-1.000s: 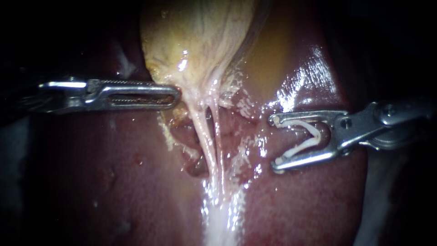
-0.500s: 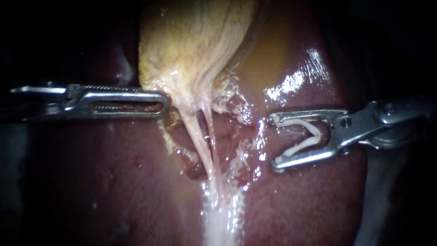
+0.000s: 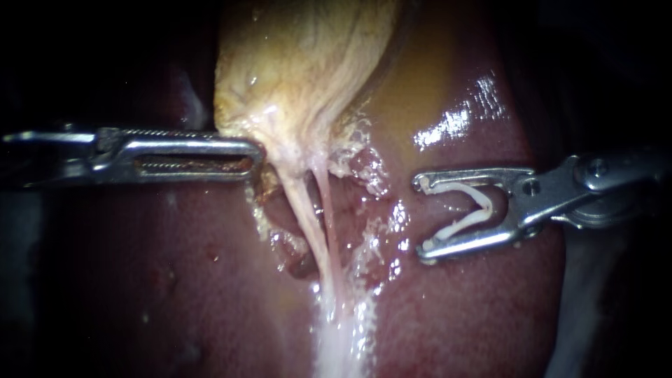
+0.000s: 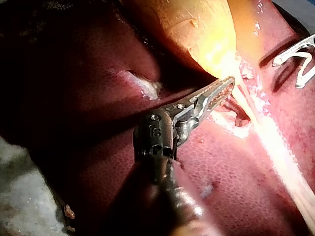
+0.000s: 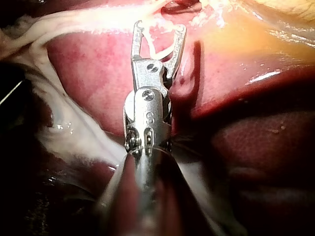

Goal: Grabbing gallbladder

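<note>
The yellowish gallbladder [image 3: 301,70] hangs over the dark red liver [image 3: 175,266]. My left instrument [image 3: 260,150] comes in level from the left. Its slotted jaws lie together, pinching the gallbladder's lower left edge near the neck. In the left wrist view the same jaws [image 4: 230,81] meet the pale neck tissue at their tip. Two thin pale tubes [image 3: 318,217] run down from the neck. My right instrument [image 3: 421,218] hovers over the liver to the right of the tubes, apart from them. Its jaws stand wide and hold a white V-shaped clip [image 3: 476,210].
Wet, glistening liver [image 5: 98,69] surrounds both instruments. Frayed whitish tissue [image 3: 339,336] trails below the tubes. In the right wrist view the clip [image 5: 160,49] sits between that instrument's jaws [image 5: 160,25], short of the white strands ahead. The clip [image 4: 302,64] also shows in the left wrist view.
My left instrument has drawn back to the left, and the gallbladder's lower edge and neck have followed it. The right instrument with its clip has stayed put.
</note>
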Controlling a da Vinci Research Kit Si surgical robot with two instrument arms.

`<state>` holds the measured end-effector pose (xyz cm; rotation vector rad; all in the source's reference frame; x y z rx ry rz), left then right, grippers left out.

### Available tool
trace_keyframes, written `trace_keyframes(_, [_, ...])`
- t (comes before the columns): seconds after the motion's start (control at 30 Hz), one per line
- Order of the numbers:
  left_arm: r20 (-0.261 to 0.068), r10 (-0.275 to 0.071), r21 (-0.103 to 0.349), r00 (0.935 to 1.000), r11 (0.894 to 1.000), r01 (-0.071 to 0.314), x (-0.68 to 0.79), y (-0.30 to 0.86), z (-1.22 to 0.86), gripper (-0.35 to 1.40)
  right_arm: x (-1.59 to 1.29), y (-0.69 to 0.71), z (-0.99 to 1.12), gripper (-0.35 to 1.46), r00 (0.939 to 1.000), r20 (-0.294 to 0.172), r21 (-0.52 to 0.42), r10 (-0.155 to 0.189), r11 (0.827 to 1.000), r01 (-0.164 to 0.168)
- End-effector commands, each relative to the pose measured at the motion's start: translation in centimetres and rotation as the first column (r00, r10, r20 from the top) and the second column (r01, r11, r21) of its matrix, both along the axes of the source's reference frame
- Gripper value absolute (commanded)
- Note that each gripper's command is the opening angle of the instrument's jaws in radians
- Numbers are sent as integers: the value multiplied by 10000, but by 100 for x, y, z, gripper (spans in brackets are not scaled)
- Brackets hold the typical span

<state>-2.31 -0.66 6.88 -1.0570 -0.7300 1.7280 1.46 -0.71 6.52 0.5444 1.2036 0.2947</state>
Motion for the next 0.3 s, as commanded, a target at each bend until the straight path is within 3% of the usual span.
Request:
trace_keyframes(0.03, [6, 6, 4, 10000, 10000, -6, 0, 0, 0, -35, 0, 0, 0, 49, 10000, 1, 0, -2, 10000, 2])
trace_keyframes(0.3, [13, 17, 5, 10000, 10000, -17, 0, 2, 2, -35, 0, 0, 0, 49, 10000, -1, 0, -4, 10000, 4])
